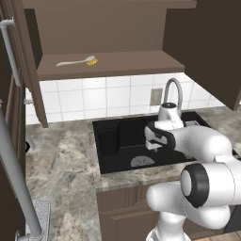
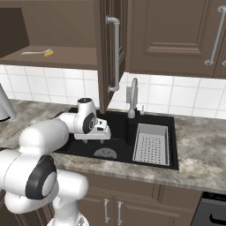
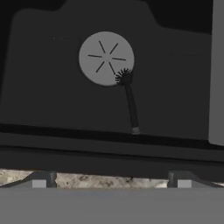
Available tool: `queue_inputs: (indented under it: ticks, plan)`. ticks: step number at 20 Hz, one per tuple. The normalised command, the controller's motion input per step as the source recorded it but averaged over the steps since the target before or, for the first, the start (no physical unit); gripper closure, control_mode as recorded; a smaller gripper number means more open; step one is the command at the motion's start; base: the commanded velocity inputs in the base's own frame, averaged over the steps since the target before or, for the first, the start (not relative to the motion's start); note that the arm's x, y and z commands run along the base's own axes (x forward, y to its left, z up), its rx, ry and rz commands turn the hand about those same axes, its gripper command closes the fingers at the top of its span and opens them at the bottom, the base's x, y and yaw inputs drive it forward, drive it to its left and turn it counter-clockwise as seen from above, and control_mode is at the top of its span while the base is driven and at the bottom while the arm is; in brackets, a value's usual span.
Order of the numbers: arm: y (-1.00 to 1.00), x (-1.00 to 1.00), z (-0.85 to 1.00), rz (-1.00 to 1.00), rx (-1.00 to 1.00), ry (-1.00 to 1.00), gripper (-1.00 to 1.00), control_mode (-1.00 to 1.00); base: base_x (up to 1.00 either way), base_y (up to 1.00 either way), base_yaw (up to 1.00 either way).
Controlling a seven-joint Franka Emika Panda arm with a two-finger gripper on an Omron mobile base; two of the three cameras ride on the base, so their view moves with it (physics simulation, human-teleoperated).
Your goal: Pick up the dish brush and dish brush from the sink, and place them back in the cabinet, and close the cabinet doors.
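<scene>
1. The gripper (image 3: 111, 181) hangs over the front part of the sink (image 1: 107, 141) with its fingers spread wide and nothing between them; their tips sit above the sink's near rim.
2. Just beyond the near wall, on the sink floor, lies the black-handled dish brush (image 3: 130, 103). Its handle end points toward the near wall and its bristle head touches the edge of the round drain (image 3: 106, 57).
3. The step in hand, as I judge it, is reaching down for this brush. Bring the hand forward past the rim, turn it so the fingers straddle the handle across its width, and descend over mid-handle, away from the bristles. The handle is slim and lies flat, so the tips need to reach almost to the floor before closing.
4. To the right of the drain stands a grey dish rack (image 2: 151, 143); keep the hand clear of it and of the faucet (image 2: 132, 98) behind the sink.
5. Farthest, above the sink, the whitish-handled dish brush (image 1: 76, 61) already lies on the cabinet (image 1: 113, 63) shelf, and the cabinet doors (image 2: 108, 53) stand open.
6. Count: two brushes, one drain, one rack, one faucet.
</scene>
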Motion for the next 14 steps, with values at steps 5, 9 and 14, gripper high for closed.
queue_inputs:
  ticks: [5, 9, 14]
  plan:
    - [-0.11, 0.10, -0.10, 0.00, 0.00, 0.00, -1.00, -1.00, 0.00, 0.00, 0.00]
    - [-0.16, 0.12, -0.06, 0.00, 0.00, 0.00, -1.00, -1.00, 0.00, 0.00, 0.00]
    - [-0.14, 0.10, -0.06, 0.00, 0.00, 0.00, -1.00, -1.00, 0.00, 0.00, 0.00]
